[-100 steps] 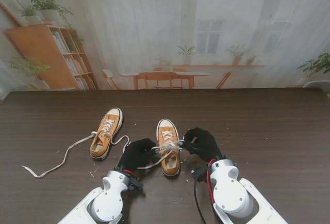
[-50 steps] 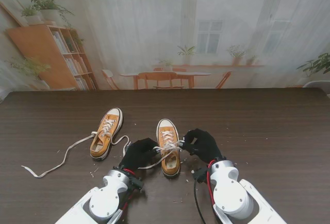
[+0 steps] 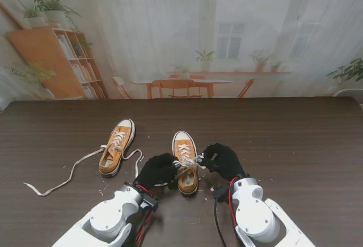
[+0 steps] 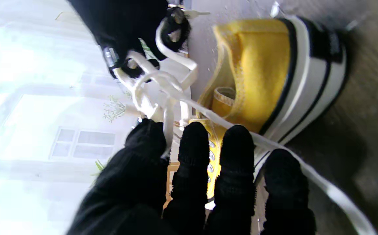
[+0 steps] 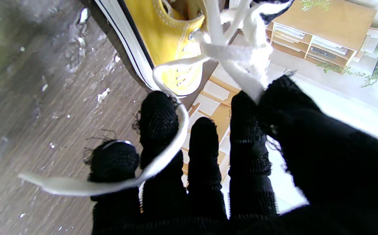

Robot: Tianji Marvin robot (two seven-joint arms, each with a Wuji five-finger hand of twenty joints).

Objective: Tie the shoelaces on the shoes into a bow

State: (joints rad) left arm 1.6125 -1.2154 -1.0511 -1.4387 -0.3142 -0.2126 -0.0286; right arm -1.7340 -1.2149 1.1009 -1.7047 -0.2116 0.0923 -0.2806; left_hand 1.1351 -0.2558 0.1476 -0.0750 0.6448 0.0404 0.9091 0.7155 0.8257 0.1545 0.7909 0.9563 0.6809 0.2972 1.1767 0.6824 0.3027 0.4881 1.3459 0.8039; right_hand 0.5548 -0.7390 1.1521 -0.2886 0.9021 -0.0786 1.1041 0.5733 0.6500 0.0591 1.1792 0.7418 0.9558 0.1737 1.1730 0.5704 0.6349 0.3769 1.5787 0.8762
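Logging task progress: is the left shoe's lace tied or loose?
Loose. The left shoe has its lace trailing untied across the table; neither hand touches it.

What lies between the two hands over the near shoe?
In the stand view, only the bunched white laces span between the left hand and right hand, above the near shoe; each hand holds them.

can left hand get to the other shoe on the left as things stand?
Probably not right now. The left hand is shut on the white lace of the near shoe, opposite the right hand. The far shoe lies unobstructed on the table, but the lace must go first.
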